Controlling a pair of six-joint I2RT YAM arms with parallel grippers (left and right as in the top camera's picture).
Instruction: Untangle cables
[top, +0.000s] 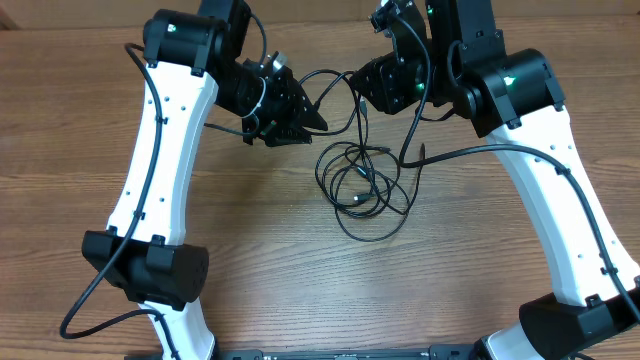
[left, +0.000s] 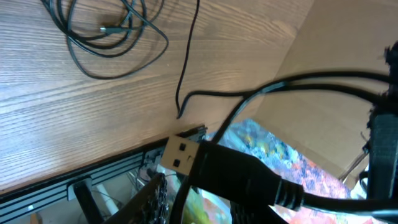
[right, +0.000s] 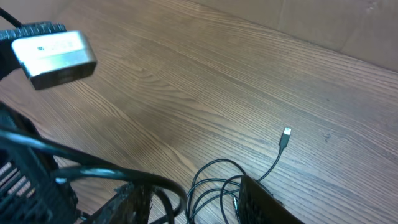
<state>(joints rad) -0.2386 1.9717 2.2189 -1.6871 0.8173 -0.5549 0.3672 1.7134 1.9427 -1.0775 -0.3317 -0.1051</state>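
Cables (top: 365, 185) lie tangled at the middle of the desk (top: 250, 265). One strand runs up between the left pincer (top: 305, 115) and right pincer (top: 358, 85) toward the desk's far edge; whether either grips it, I cannot tell. They look light, limp and apt to snag, so it seems best to take hold beside a plug (right: 286, 132).

Overhead, black wrist housings (top: 262, 92) hide the fingertips of the left gripper (top: 292, 118) at 11 o'clock and the right gripper (top: 372, 82) at 12 o'clock. The thin black cables (top: 365, 182) cross too tightly at centre to tell apart. The left wrist view cuts their loops at its top edge, 11 o'clock, and blurs a square metal plug (left: 179, 155) at 6 o'clock; the right wrist view cuts them at 6 o'clock and blurs a flat silvery plug (right: 56, 51) at 10 o'clock.
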